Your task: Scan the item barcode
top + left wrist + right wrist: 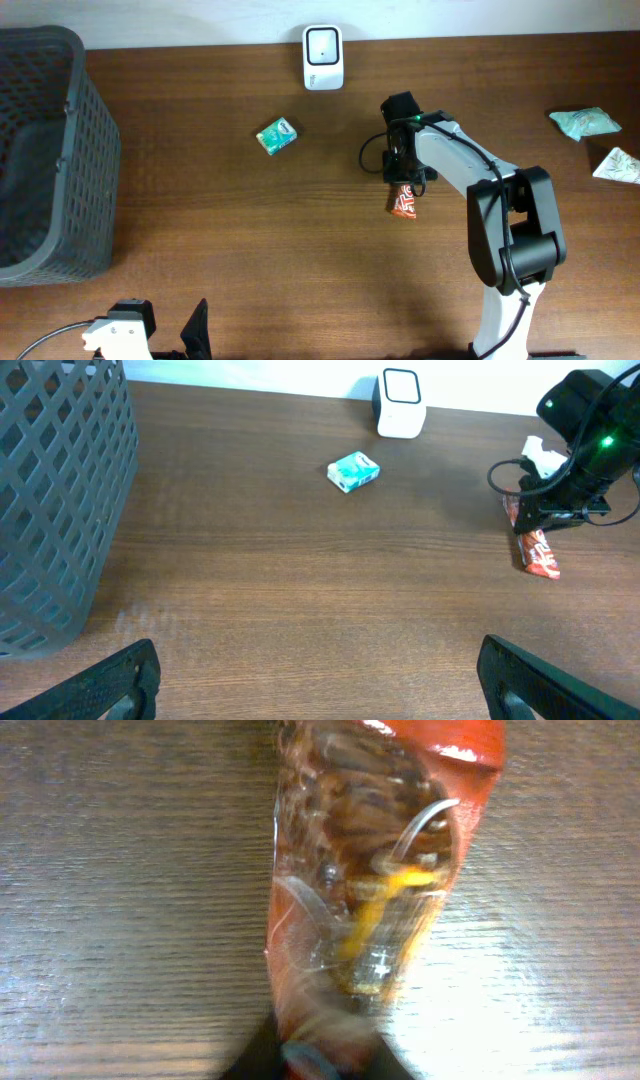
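1. Far left: a dark mesh basket (40,150) sits on the wooden table (250,250), hanging partly out of the overhead view.
2. Near edge, left of centre: the left gripper (320,695) hovers high with its fingers spread wide and nothing between them.
3. A bit further right and toward the far side: a small teal packet (277,135) lies on its own, well apart from both arms.
4. Just right of that, at the far edge by the wall: the white scanner (323,58) stands with its window facing up at the overhead camera.
5. Right of centre: the red snack packet (403,202) is on the table, nearer than the scanner and a little to its right. The right gripper (402,180) is down on its far end, fingers (255,1060) pressed in and pinching the crinkled wrapper. The wrist view is blurry, but the packet's end clearly sits between the dark tips.
6. Far right: two pale packets (585,122) lie near the table's edge, well apart from everything else.
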Controlling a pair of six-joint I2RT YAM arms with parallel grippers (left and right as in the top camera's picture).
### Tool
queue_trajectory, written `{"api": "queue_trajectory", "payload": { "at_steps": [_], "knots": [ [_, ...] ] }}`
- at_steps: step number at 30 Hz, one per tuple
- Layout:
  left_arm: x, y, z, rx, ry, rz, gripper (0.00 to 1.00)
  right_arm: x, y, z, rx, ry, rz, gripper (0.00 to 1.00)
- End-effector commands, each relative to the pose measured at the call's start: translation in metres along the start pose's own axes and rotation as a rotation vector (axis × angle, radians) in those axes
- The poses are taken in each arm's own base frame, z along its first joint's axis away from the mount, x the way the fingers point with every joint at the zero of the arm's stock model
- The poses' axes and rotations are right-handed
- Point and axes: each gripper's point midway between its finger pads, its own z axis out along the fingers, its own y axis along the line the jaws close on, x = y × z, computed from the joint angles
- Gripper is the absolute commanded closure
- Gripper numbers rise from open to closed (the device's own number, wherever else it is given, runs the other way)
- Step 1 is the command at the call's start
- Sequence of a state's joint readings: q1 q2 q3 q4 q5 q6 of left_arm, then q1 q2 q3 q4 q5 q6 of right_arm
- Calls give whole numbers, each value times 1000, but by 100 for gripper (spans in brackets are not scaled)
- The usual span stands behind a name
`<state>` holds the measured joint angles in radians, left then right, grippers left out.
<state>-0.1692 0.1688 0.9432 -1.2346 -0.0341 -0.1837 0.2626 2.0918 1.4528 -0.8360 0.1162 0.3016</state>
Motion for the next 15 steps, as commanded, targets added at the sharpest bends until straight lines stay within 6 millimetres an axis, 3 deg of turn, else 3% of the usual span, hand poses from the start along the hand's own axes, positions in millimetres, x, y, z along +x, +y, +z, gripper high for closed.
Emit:
{"api": "queue_trajectory", "payload": {
  "at_steps": [1,3,9,15],
  "knots": [
    [0,1,-1,-8,-8,-5,1,-4,0,4,9,4,49,92],
    [0,1,-1,-8,-8,-5,1,-22,5,-10,-14,-40,55,92],
    [0,1,-1,-8,-8,-5,1,-128,39,-101,-197,-381,84,96],
    [0,1,-1,-8,-8,-5,1,-192,77,-153,-438,-660,143,96]
  ]
}}
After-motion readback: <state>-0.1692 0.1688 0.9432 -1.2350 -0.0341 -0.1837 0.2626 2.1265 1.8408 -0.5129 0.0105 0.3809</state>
